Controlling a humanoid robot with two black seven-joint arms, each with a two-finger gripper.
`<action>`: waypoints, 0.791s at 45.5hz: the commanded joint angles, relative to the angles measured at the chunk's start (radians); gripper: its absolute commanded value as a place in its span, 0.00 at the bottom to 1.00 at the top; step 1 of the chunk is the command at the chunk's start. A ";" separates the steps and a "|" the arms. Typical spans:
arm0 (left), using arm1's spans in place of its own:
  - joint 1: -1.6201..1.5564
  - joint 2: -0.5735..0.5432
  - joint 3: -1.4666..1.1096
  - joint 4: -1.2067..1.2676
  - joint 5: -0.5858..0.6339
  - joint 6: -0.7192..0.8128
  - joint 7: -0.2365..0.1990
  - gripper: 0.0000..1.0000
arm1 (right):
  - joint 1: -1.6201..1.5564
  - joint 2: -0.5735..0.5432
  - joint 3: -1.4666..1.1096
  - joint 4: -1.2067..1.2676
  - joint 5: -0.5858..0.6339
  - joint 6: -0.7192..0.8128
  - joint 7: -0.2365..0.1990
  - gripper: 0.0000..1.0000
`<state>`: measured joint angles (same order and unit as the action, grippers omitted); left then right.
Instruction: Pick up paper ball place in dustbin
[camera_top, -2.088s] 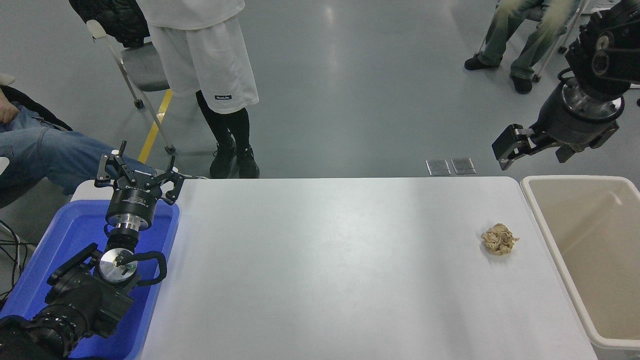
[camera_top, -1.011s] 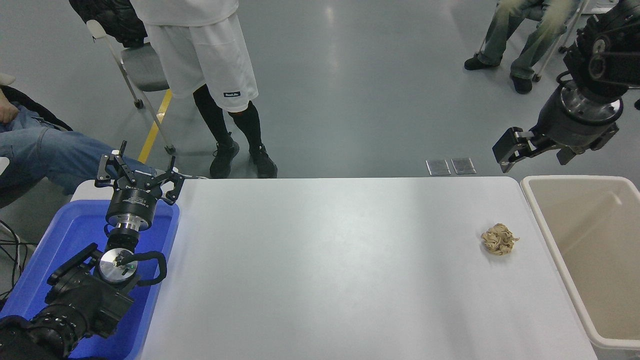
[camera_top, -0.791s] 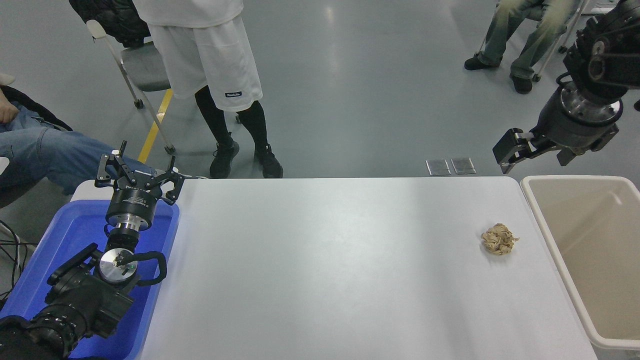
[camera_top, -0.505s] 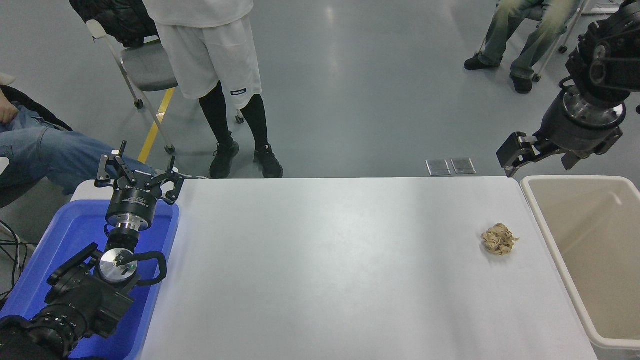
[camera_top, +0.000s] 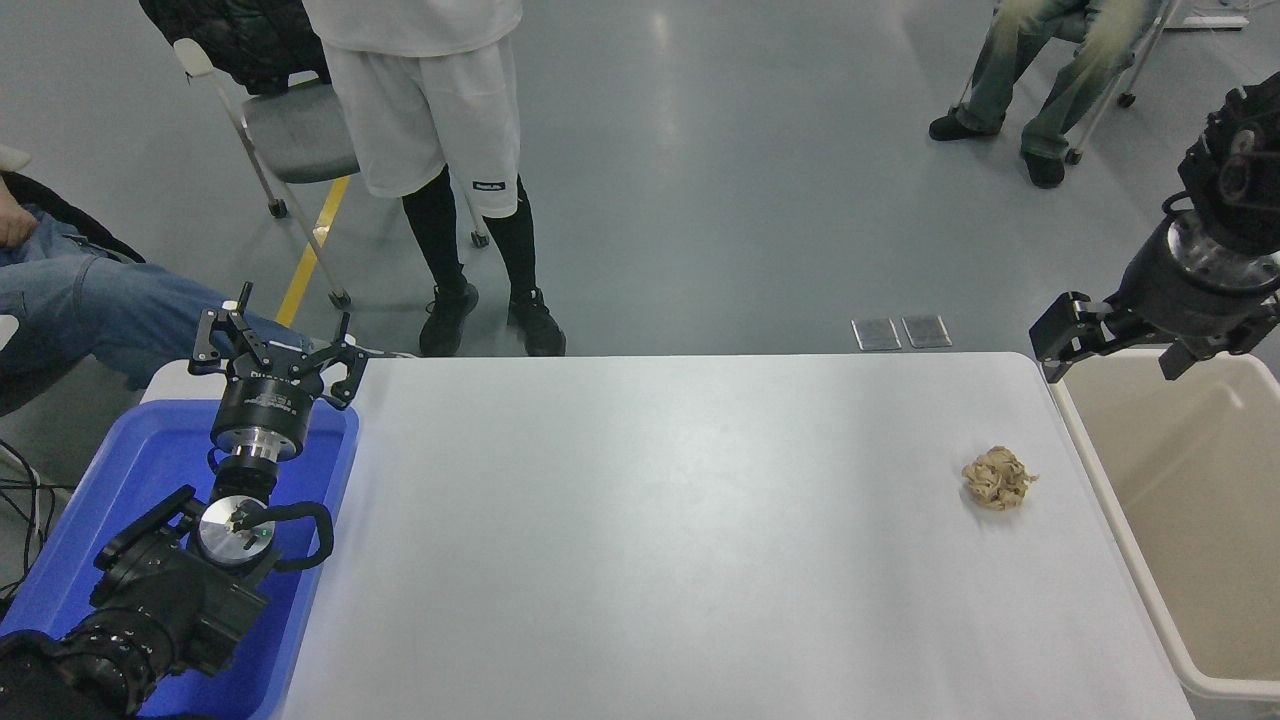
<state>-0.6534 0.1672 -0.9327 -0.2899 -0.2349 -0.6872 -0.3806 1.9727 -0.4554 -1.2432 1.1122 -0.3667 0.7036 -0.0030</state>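
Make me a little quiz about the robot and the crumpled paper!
1. True or false: the paper ball is already in the dustbin.
2. What colour is the tray under the left gripper?
3. Where is the right gripper? A) gripping the ball B) up above the dustbin's far rim, apart from the ball

Key: 1 false, it lies on the table; 2 blue; 3 B.

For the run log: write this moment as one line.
crumpled tan paper ball: on table | beige plastic dustbin: empty | right gripper: open, raised | left gripper: parked
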 joint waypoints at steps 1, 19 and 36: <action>0.000 0.000 0.000 0.000 0.000 0.000 0.000 0.99 | -0.126 -0.048 0.085 -0.008 0.003 -0.174 0.000 1.00; 0.000 0.000 0.000 0.001 0.000 -0.002 0.000 0.99 | -0.419 -0.126 0.238 -0.160 -0.018 -0.321 -0.002 1.00; 0.000 0.000 -0.002 0.000 0.000 0.000 0.000 0.99 | -0.626 -0.106 0.406 -0.232 -0.020 -0.509 -0.003 1.00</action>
<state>-0.6534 0.1672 -0.9327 -0.2897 -0.2346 -0.6876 -0.3803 1.4872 -0.5648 -0.9458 0.9402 -0.3821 0.2812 -0.0059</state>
